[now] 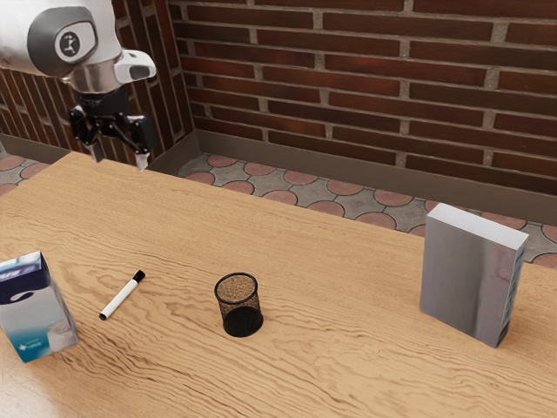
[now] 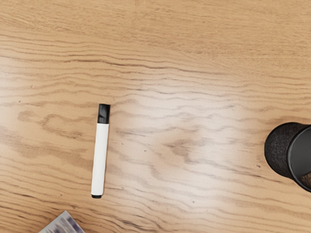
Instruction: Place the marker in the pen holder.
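Marker: flat on the table, below the gripper and well apart from it. Gripper: raised, fingers spread. Pen holder: upright, also lower than the gripper. Carton: near the marker. Grey box: upright, farthest from the gripper.

A wooden table bears a marker, pen holder, carton and grey box.

The arm is white and smooth, with a dark grey patch and a round sign. It has a silvery part. The jaws are black, with pale tips.
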